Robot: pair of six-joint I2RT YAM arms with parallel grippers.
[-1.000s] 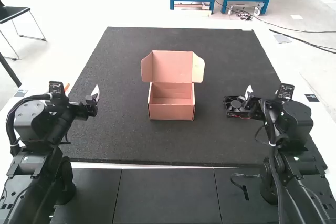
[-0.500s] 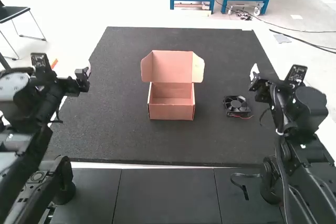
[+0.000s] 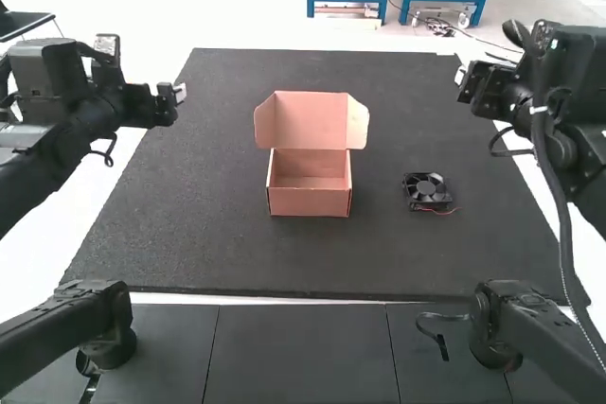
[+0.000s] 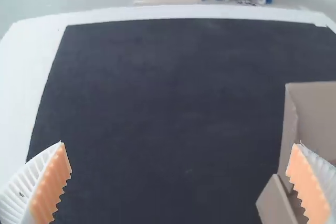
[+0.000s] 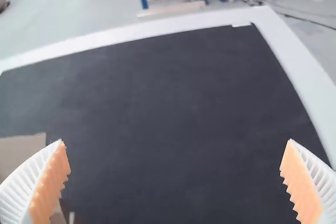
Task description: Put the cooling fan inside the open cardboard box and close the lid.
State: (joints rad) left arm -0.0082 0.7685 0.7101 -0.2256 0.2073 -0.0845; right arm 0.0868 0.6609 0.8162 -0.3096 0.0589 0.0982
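Looking at the pick step, not yet begun. The fan (image 3: 429, 192) lay flat on the mat (image 3: 218, 224) just right of the box (image 3: 310, 182), not touching it. It was black with a square frame and a thin red lead. The box's lid stood up at the back. The left gripper (image 4: 178, 182) hung well left of the box and the right gripper (image 5: 173, 182) well right of it, both spread wide and empty. Next, I'd say: the left gripper swings in toward the box's left side.

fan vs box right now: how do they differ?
The box is light brown cardboard; the fan is black. The box stands taller and wider, lid up; the fan lies flat and low. The box sits mid-mat; the fan lies to its right, apart. Both rest on the mat, ungrasped.
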